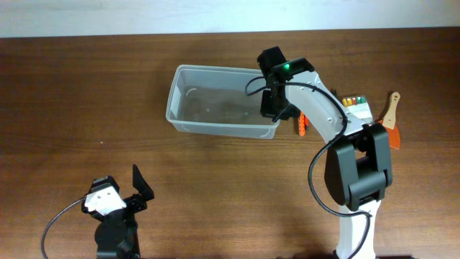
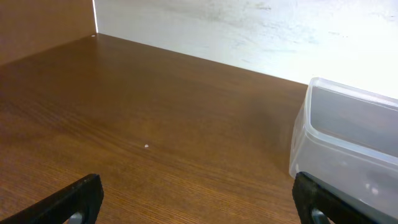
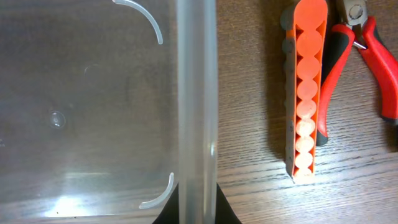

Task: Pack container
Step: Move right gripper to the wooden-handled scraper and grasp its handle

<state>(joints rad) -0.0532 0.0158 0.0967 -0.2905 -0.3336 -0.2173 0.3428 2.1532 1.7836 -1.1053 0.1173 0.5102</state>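
Right now the right gripper (image 1: 275, 101) is reaching over the near end of the container (image 1: 188, 115) and pinching its end wall. Seen from the wrist, its dark fingers (image 3: 227, 214) are sitting one on each side of the frosted rim, closed against it, with the container's clear floor (image 3: 93, 93) spreading away on the inner side. Just beyond the outer finger, an orange holder (image 3: 305, 93) with a row of round pieces is lying on the table (image 3: 249, 93), running alongside the wall but apart from it. Red-handled pliers (image 3: 367, 56) are lying just past the holder, one handle touching or nearly touching it. Farther out from that hand, a small box with coloured tips (image 1: 352, 104) and a wooden-handled tool (image 1: 392, 109) are resting near the arm's elbow.

The left gripper (image 1: 122, 191) is hanging fairly high over bare wood, well apart from the container, its jaws spread wide and holding nothing. From its wrist, the two fingertips (image 2: 74, 199) are showing at the bottom corners, and one corner of the container (image 2: 348, 143) is standing off ahead of the far fingertip.
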